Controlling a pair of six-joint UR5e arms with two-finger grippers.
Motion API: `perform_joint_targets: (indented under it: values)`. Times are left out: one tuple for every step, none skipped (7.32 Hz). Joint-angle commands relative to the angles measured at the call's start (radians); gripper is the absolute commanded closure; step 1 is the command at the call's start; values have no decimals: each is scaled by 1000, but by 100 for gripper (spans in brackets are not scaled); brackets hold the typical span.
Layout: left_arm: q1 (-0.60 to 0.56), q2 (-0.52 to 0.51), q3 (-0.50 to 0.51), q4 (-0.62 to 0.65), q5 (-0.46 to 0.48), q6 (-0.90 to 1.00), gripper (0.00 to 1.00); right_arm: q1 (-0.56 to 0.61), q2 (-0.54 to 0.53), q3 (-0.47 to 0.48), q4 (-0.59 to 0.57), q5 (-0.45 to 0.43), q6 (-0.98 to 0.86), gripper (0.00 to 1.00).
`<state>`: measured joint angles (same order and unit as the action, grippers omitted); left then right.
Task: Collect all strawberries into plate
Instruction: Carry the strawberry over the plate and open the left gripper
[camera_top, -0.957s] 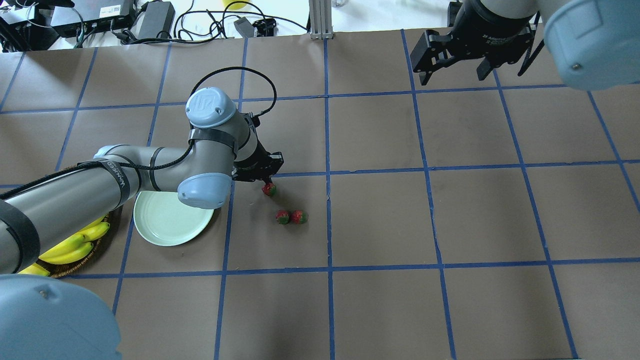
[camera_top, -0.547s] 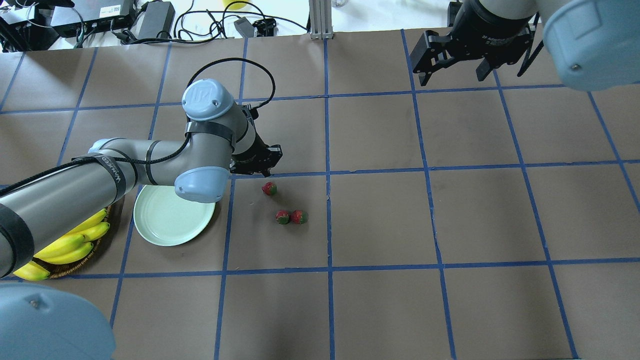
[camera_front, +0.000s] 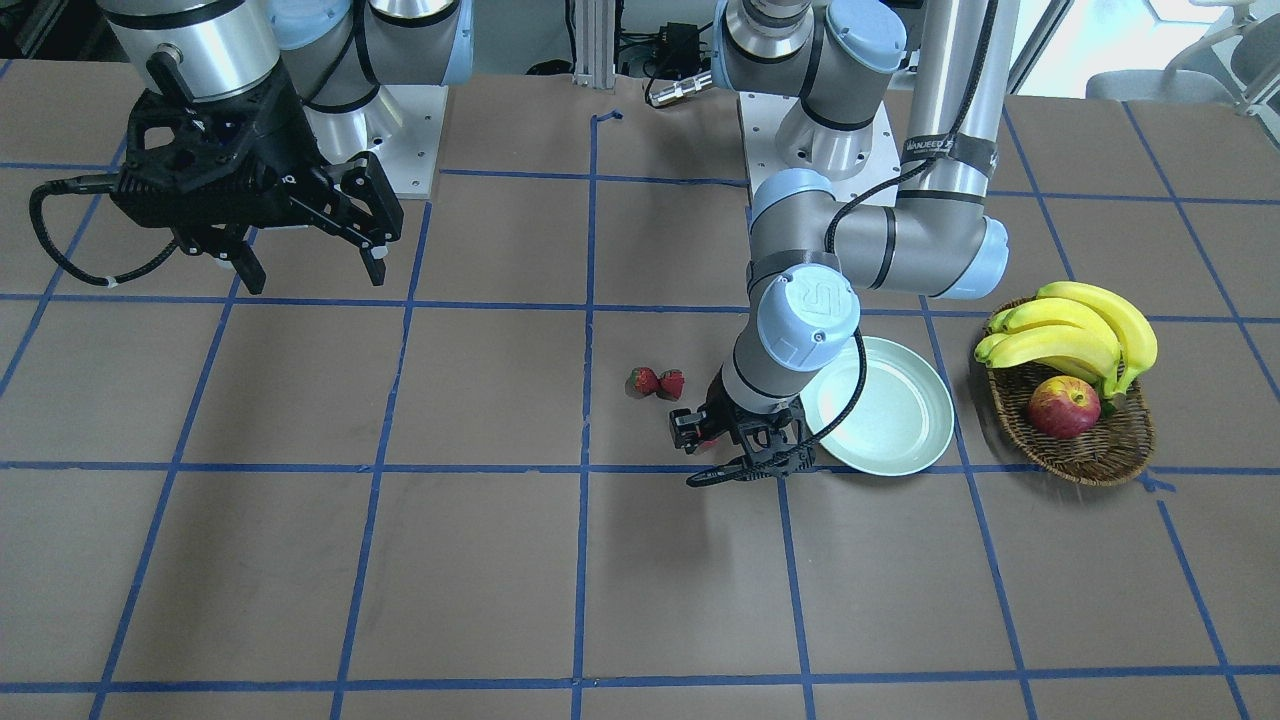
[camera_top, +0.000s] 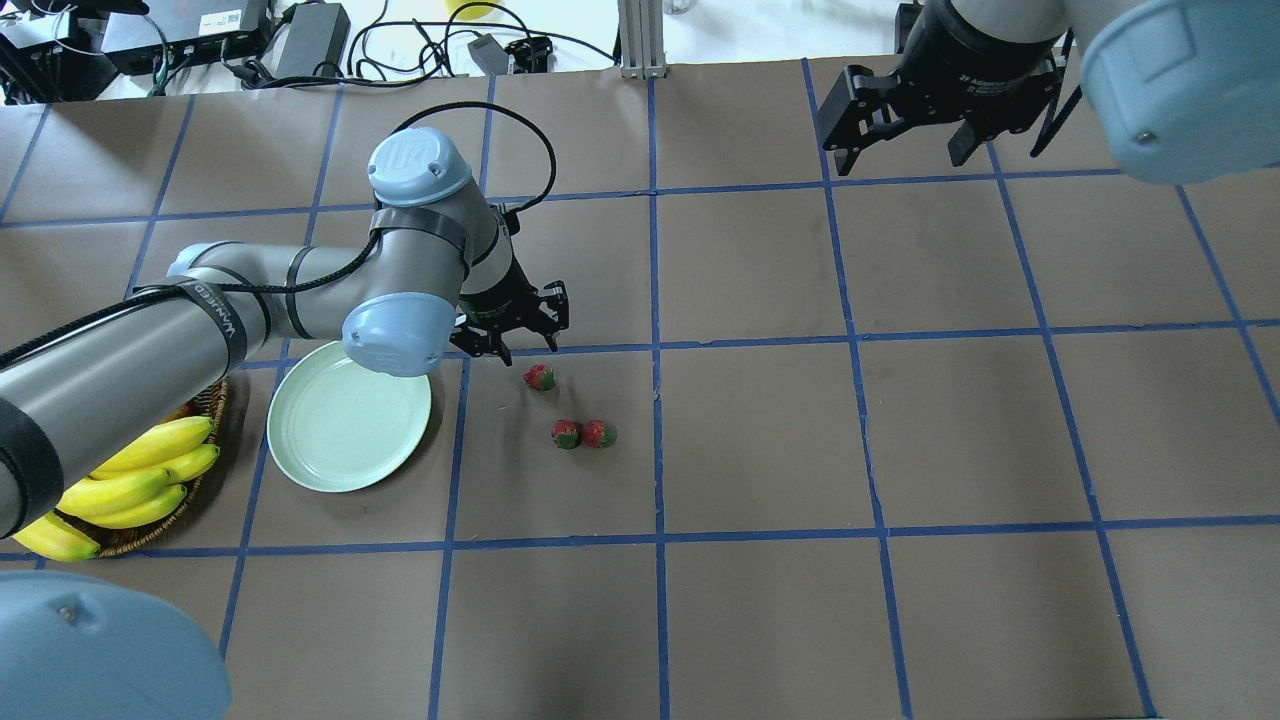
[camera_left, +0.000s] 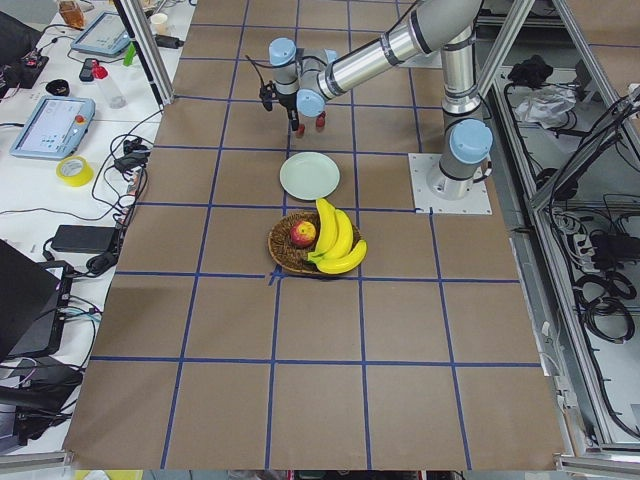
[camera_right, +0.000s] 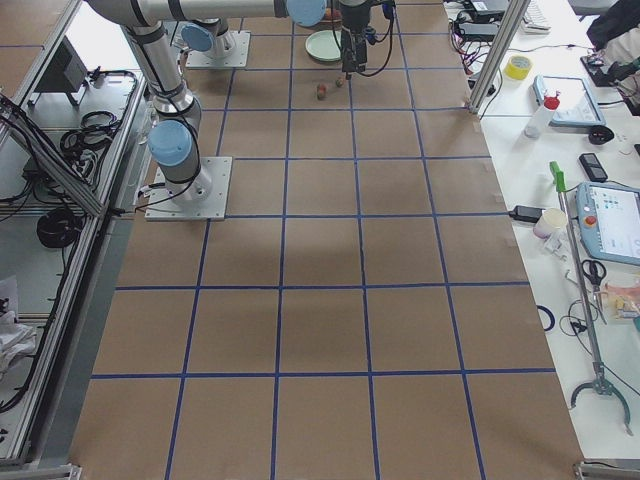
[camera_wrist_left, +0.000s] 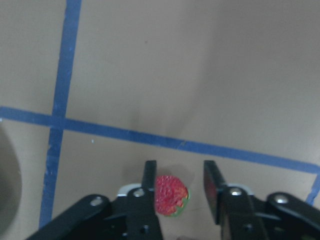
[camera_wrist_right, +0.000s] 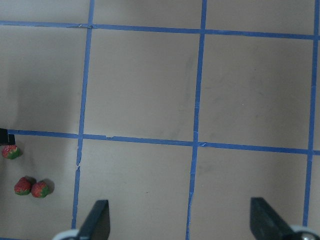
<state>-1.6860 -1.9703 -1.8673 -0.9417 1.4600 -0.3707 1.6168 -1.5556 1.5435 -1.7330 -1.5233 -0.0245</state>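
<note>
Strawberry (camera_wrist_left: 171, 195) on table (camera_wrist_left: 200, 75) just beneath left gripper (camera_wrist_left: 180, 166), jaws parted

1. The left arm (camera_top: 150, 350) stretches forward with its elbow bent and its wrist turned downward.
2. The left hand (camera_top: 528, 350) hangs low, fingers parted (a narrow gap).
3. The right hand (camera_top: 895, 160) hovers high, fingers spread wide.

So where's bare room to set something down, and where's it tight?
The plate is bare; so are the squares between the strawberry pair and the right tool. Crowded: the left tool at the lone strawberry, and the full basket.
</note>
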Motion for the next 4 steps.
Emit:
perform_joint_targets:
  values:
    - [0,-9,-39,-6,-6,-7,0,0,0,4,0,0,0,0]
    - [0,-31,-39,-6,-9,-16,0,0,0,7,0,0,0,0]
    - [2,-32,-35,-6,-12,-17,11,0,0,7,0,0,0,0]
    - [2,-33,-33,-6,-12,-17,35,0,0,7,0,0,0,0]
